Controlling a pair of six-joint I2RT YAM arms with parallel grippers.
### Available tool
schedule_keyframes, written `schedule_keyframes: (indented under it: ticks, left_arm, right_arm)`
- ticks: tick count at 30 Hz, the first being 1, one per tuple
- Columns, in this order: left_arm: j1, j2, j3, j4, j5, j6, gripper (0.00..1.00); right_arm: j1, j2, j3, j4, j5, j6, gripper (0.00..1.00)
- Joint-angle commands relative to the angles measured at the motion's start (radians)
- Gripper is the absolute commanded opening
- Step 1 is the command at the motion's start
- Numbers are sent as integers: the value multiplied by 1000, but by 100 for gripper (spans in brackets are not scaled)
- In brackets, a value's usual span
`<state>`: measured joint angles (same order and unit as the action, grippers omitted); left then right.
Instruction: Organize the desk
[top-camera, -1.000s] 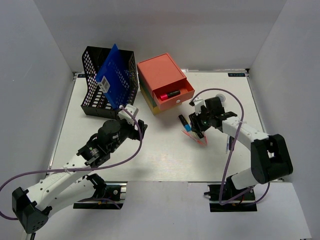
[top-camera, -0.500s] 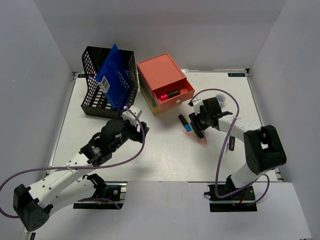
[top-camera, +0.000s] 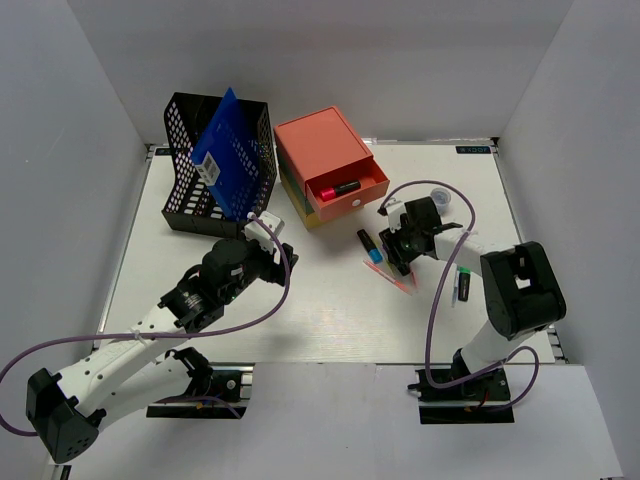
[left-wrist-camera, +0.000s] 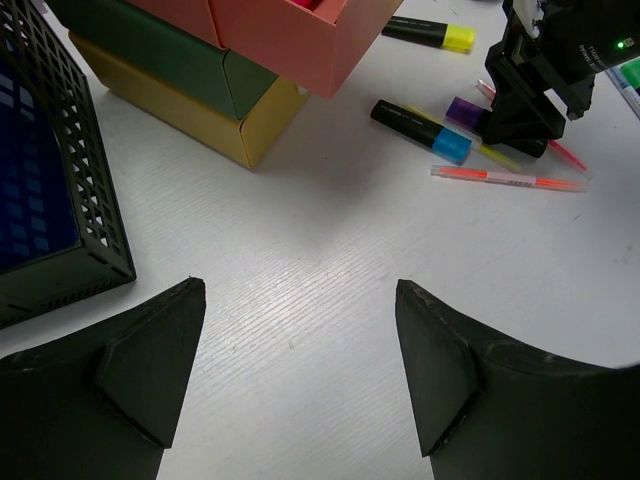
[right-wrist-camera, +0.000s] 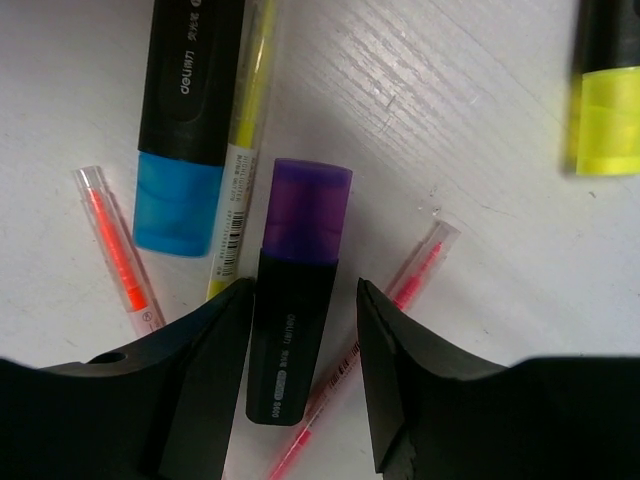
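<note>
On the white desk (top-camera: 330, 310) a cluster of pens lies right of centre. My right gripper (top-camera: 398, 256) is down over it, open, its jaws either side of a black highlighter with a purple cap (right-wrist-camera: 300, 260). In the right wrist view the left finger touches the highlighter's barrel, while a gap remains at the right finger. A blue-capped highlighter (right-wrist-camera: 185, 130), a thin yellow pen (right-wrist-camera: 245, 150) and two pink pens (right-wrist-camera: 118, 250) (right-wrist-camera: 415, 275) lie alongside. My left gripper (top-camera: 282, 252) hangs open over bare desk (left-wrist-camera: 300, 290), holding nothing.
A coral-topped drawer box (top-camera: 325, 150) stands at the back, its drawer open with a red highlighter (top-camera: 340, 187) inside. A black mesh file holder (top-camera: 190, 185) with a blue folder (top-camera: 232, 150) stands back left. A yellow-capped highlighter (right-wrist-camera: 605, 90) and a green-capped marker (top-camera: 463, 283) lie near the right arm.
The right arm has folded in and lowered its gripper onto the pens, jaws narrowing slightly around the purple-capped highlighter. The left gripper has drifted slightly toward the near edge.
</note>
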<state>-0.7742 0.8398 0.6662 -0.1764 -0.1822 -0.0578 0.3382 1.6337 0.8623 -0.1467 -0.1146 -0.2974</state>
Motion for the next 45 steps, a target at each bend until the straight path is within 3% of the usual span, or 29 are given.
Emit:
schedule_keyframes:
  ticks: [1, 9, 13, 18, 24, 28, 34, 45]
  left_arm:
    - [-4, -16, 13, -3, 9, 10, 86]
    - [-4, -13, 13, -5, 9, 13, 86]
    - [-4, -13, 13, -6, 4, 12, 86]
    - [-4, -13, 10, -3, 3, 15, 86]
    - [-4, -16, 9, -2, 9, 16, 86]
    - [-4, -19, 9, 0, 15, 19, 86]
    - [-4, -19, 6, 3, 18, 23, 86]
    - [-4, -13, 4, 0, -2, 29, 87]
  right_arm:
    - [-7, 18, 38, 30, 13, -17, 52]
    - [-8, 40, 32, 16, 23, -26, 47]
    - [-13, 26, 37, 1, 13, -25, 26]
    - [-27, -75, 83, -74, -40, -17, 12]
    - [-47, -296, 188, -197, -154, -32, 7]
    - [-45, -412, 222, -209, -217, -138, 5]
    - [-25, -474, 244, -91, -304, -443, 5]
    - [142, -201, 529, -116, -132, -940, 4]
